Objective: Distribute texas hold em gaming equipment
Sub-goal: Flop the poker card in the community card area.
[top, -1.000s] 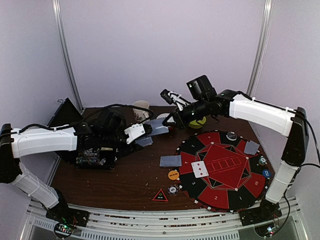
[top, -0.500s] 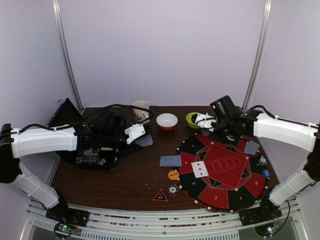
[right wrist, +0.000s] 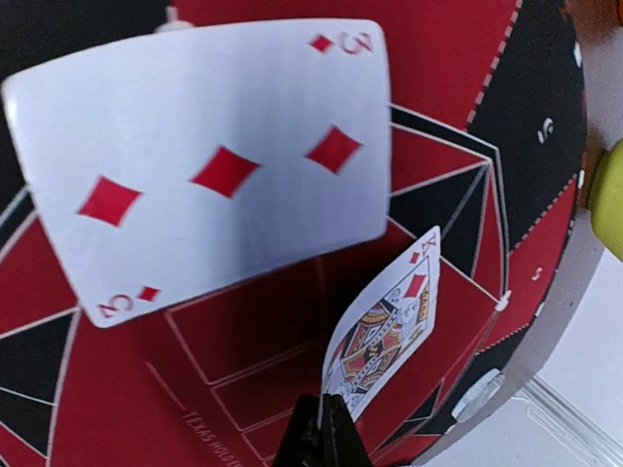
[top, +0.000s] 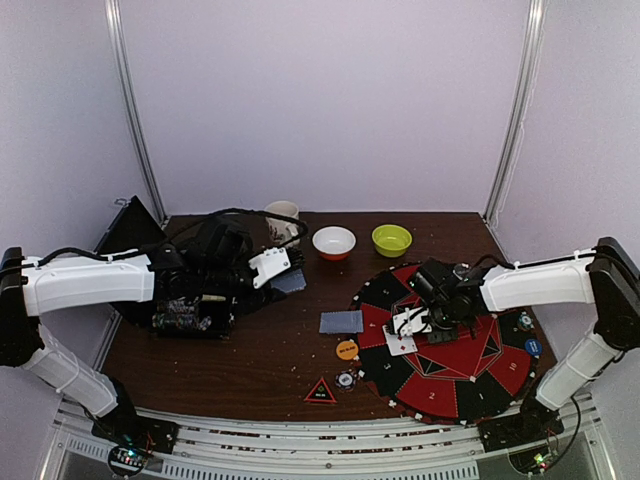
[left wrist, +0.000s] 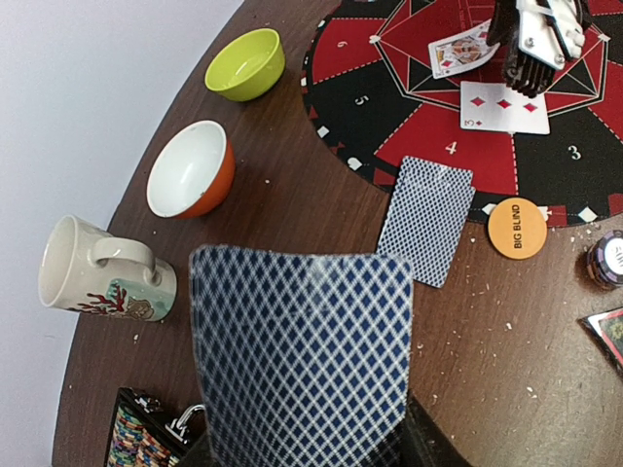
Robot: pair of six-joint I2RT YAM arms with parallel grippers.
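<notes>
The right claw [top: 413, 322] is closed on a king of diamonds [right wrist: 384, 326]. It pinches the card's lower edge and holds it tilted over the red-and-black round mat [top: 470, 392], just beside the three of diamonds [left wrist: 504, 105], which lies face up there. The left claw [top: 283, 268] grips a blue-backed card [left wrist: 302, 360] above the bench [left wrist: 292, 195], near the mug [left wrist: 92, 272]. One more face-down card [left wrist: 426, 219] lies at the mat's edge, beside the orange disc [left wrist: 517, 228].
</notes>
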